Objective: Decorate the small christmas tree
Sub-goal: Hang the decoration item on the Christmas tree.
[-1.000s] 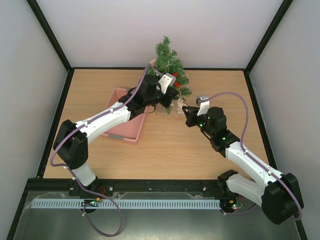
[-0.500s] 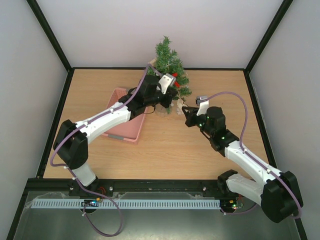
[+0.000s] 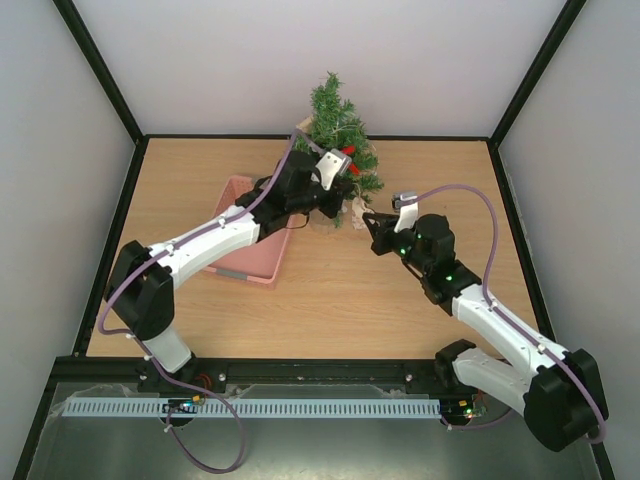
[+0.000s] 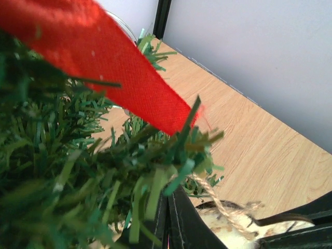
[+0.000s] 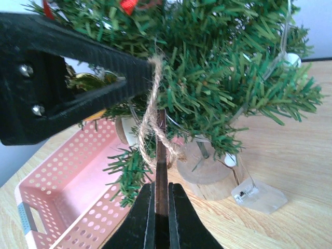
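Left gripper (image 5: 146, 69) has edged up into the tree (image 3: 335, 115) — jaws pinched on the twine (image 5: 150, 114); right gripper (image 5: 161, 187) clamps the ornament (image 5: 161, 140) — hanging looks close.

White-shelled arms (image 3: 215, 233), black joints (image 3: 148, 292), purple cables (image 3: 460, 187).

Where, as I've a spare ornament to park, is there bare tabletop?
Free: the wooden table between the two arms, nearer than the pink perforated plastic basket; the far left corner behind the basket; the far right corner beyond the right arm. Crowded: beside the small green Christmas tree, where the left gripper and right gripper meet at jute twine.
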You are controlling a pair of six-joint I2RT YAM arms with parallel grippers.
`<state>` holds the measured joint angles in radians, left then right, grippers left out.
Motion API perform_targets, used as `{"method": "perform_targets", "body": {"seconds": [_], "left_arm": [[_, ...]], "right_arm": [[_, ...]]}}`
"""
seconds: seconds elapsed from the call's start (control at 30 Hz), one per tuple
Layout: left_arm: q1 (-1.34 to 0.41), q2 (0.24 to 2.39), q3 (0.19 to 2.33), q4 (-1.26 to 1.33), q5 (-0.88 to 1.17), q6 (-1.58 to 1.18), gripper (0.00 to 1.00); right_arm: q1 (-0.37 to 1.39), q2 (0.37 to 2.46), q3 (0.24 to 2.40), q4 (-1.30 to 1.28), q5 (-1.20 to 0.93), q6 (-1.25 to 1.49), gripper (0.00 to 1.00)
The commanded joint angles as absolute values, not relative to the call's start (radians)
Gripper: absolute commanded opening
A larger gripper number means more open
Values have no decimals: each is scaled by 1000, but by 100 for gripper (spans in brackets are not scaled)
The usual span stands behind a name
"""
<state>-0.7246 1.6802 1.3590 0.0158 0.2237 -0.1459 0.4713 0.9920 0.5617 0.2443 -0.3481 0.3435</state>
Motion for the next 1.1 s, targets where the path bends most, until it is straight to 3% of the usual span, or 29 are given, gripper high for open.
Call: {"method": "perform_targets", "body": {"seconds": [0.0, 0.6, 1.07], "left_arm": [[-731, 1613, 1318, 41, 253, -149, 2], [-733, 1503, 1245, 66, 223, -184, 2], [-733, 1542, 1372, -23, 203, -158, 2]], "right_arm": [[468, 954, 556, 266, -381, 312, 2], [468, 924, 575, 287, -454, 292, 2], [468, 982, 652, 257, -383, 283, 2]]}}
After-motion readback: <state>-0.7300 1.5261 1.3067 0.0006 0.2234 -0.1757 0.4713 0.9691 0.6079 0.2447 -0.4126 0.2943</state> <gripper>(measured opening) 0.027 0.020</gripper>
